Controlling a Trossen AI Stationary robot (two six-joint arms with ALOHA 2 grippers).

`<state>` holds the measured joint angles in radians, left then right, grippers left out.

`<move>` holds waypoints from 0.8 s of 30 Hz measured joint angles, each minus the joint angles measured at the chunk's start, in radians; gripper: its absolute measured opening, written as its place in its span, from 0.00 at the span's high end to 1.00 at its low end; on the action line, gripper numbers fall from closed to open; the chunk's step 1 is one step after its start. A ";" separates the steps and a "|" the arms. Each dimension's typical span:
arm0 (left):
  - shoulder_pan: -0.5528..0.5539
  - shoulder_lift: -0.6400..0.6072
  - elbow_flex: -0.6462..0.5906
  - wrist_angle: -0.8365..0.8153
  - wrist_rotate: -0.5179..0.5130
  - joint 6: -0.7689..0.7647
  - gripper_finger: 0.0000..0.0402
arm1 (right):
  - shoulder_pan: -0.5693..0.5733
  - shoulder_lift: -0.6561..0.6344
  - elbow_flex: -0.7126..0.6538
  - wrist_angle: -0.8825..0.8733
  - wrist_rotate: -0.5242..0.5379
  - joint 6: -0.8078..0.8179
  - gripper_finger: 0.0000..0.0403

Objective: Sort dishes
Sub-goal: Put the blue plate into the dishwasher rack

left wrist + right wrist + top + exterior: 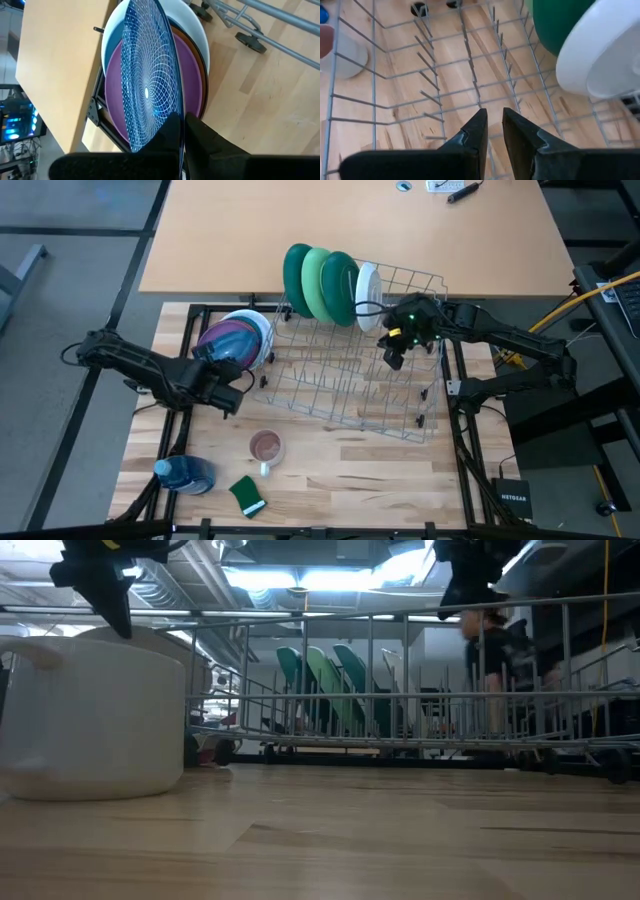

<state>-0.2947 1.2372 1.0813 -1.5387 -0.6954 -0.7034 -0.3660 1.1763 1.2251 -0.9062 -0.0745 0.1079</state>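
Fingers of your left gripper (181, 131) pinch the blue patterned plate (147, 75) above the stack; your right gripper (493, 131) hangs slightly parted, empty, over the rack (400, 395).

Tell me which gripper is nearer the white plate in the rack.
Right. The right gripper hovers just beside the white plate; the left gripper is across the rack, gripping the blue patterned plate.

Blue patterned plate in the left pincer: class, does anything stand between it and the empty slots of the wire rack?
Nothing visible does. The left pincer grips the blue patterned round plate beside the grey wire dish rack, whose near slots stand empty.
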 joint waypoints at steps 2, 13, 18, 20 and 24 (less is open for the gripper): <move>0.000 -0.007 0.000 0.001 0.000 0.000 1.00 | 0.000 0.000 0.000 0.041 -0.024 -0.032 0.84; 0.000 -0.041 0.000 -0.004 0.001 0.006 1.00 | 0.000 0.071 0.000 0.427 -0.299 -0.117 0.84; 0.000 -0.057 0.000 -0.006 0.001 0.004 1.00 | 0.000 0.174 0.000 0.539 -0.340 -0.174 0.84; 0.000 -0.058 0.000 -0.007 0.001 0.005 1.00 | 0.000 0.222 0.000 0.588 -0.344 -0.215 0.84; 0.000 -0.058 0.000 -0.016 0.002 0.005 1.00 | 0.000 0.317 0.000 0.701 -0.373 -0.237 0.84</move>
<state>-0.2947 1.1797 1.0813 -1.5543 -0.6938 -0.6987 -0.3656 1.4937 1.2251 -0.2051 -0.4475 -0.1291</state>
